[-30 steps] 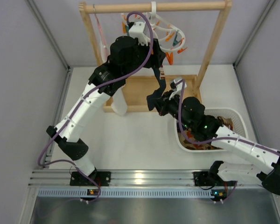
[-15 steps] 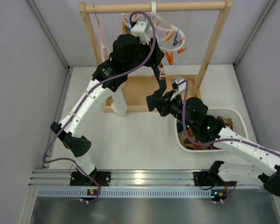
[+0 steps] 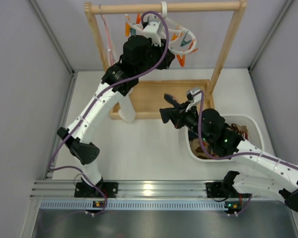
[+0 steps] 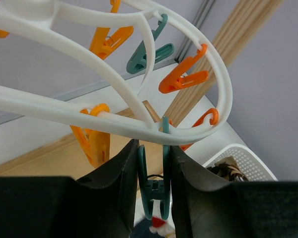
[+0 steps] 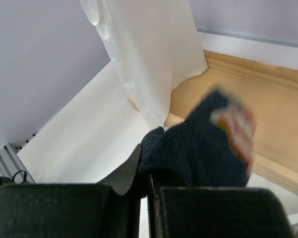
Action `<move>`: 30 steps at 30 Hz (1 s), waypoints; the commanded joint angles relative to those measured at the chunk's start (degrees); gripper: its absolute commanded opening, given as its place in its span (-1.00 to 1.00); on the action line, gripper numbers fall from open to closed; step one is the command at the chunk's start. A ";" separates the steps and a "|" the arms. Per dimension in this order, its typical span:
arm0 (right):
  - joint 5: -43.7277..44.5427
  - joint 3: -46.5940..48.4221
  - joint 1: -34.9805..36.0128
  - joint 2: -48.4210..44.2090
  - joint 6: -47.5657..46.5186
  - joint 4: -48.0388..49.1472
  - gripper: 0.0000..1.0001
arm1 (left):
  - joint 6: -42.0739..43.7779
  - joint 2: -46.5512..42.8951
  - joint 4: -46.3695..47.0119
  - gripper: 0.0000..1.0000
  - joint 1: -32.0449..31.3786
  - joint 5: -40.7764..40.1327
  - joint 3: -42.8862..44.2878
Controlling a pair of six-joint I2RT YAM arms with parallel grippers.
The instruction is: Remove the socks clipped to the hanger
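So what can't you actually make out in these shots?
- Top view: the left arm covers part of the hanger; anything clipped there is hidden.
- Top view: the right arm covers most of the basket contents.
- Right wrist view: the dark sock end is blurred; its red-white patch is unreadable.
- Left wrist view: the red-white blob below the teal peg is blurred and edge-cropped.

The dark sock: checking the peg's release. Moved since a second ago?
Yes: the dark sock, in the right gripper, has dropped off the hanger toward the wooden base.
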 commanded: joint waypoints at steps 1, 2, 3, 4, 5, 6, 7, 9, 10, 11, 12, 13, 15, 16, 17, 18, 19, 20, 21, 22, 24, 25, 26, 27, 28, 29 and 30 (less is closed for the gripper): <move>2.23 -2.40 0.20 -4.29 1.07 0.17 -1.00 | 0.03 0.07 2.63 -0.73 0.20 -0.32 2.06; 2.67 -3.45 0.11 -5.61 1.16 -0.27 -1.00 | -0.06 0.07 2.62 -0.74 0.20 -0.24 1.97; 3.02 -3.64 0.03 -6.32 1.16 -0.97 -1.00 | -0.14 -0.10 2.62 -0.74 0.20 -0.15 1.97; 3.64 -3.73 0.11 -6.93 1.08 -1.93 -1.00 | -0.23 -0.37 2.62 -0.68 0.20 -0.06 1.79; 4.25 -3.73 0.11 -8.16 0.90 -3.25 -1.00 | -0.49 -0.46 2.62 -0.31 0.20 0.03 1.27; 5.21 -3.38 0.11 -9.04 0.99 -4.48 -1.00 | -0.93 -1.15 2.62 -0.22 0.20 0.11 0.83; 7.66 -3.20 0.11 -9.83 1.16 -10.06 -1.00 | -1.11 -1.51 2.62 -0.13 0.20 -0.06 0.30; 10.57 -1.37 0.11 -11.94 2.64 -16.94 -1.00 | -1.81 -3.34 2.62 0.21 0.20 -1.02 -1.98; 13.20 -0.49 0.03 -12.56 3.44 -24.80 -1.00 | -1.99 -3.88 2.54 0.28 0.28 -1.72 -3.47; 14.18 1.70 0.02 -12.56 4.32 -28.62 -1.00 | -2.25 -4.67 2.54 0.40 0.20 -2.34 -4.44; 14.89 2.94 -0.06 -12.39 5.63 -32.23 -1.00 | -3.13 -6.33 2.54 0.63 0.20 -3.48 -5.40; 16.63 4.00 0.02 -11.69 6.34 -39.40 -1.00 | -3.48 -7.22 2.54 0.70 0.20 -3.75 -6.28; 19.27 6.97 -0.06 -10.64 8.18 -45.68 -1.00 | -4.71 -10.19 2.54 0.97 0.20 -4.54 -9.27; 22.07 7.95 -0.15 -9.50 8.72 -48.32 -1.00 | -5.15 -11.34 2.62 0.97 0.11 -4.89 -10.50; 23.40 9.44 -0.50 -9.14 9.33 -52.79 -1.00 | -5.94 -12.57 2.54 0.97 0.20 -5.33 -13.21; 24.29 9.89 -0.76 -8.70 9.86 -54.31 -1.00 | -6.38 -15.20 2.54 0.97 0.20 -5.86 -14.89; 25.08 10.07 -1.20 -8.44 10.39 -55.20 -1.00 | -6.82 -16.53 2.54 0.97 0.20 -7.25 -16.56; 24.91 9.72 -2.60 -8.35 10.39 -55.90 -1.00 | -7.43 -17.93 2.54 0.97 0.20 -7.96 -19.97; 24.65 9.37 -3.48 -8.35 10.30 -55.99 -1.00 | -7.70 -20.82 2.54 0.97 0.20 -8.84 -21.74; 23.43 8.85 -4.54 -8.17 10.22 -56.00 -1.00 | -7.88 -22.33 2.54 0.97 0.11 -9.81 -25.33; 21.06 6.65 -8.05 -7.73 9.26 -54.34 -1.00 | -7.97 -26.97 2.54 0.97 0.20 -10.78 -28.78; 17.13 5.77 -9.71 -6.86 8.64 -53.19 -1.00 | -7.97 -28.39 2.62 0.96 0.20 -11.48 -31.84; 14.48 3.33 -13.82 -6.42 7.94 -51.79 -1.00 | -8.14 -31.19 2.54 0.97 0.20 -11.75 -33.26; 11.67 1.82 -16.30 -5.98 6.54 -47.51 -1.00 | -8.32 -32.44 2.54 0.97 0.20 -11.92 -34.67; 5.90 0.33 -19.02 -4.58 6.18 -45.73 -1.00 | -8.58 -33.67 2.54 0.97 0.20 -12.01 -37.12; 3.58 -2.12 -23.92 -3.70 5.91 -43.80 -1.00 | -8.84 -36.29 2.45 0.97 0.20 -11.93 -38.36; -1.49 -3.28 -26.14 -2.73 5.91 -40.65 -1.00 | -8.93 -37.36 2.36 0.97 0.20 -11.84 -39.59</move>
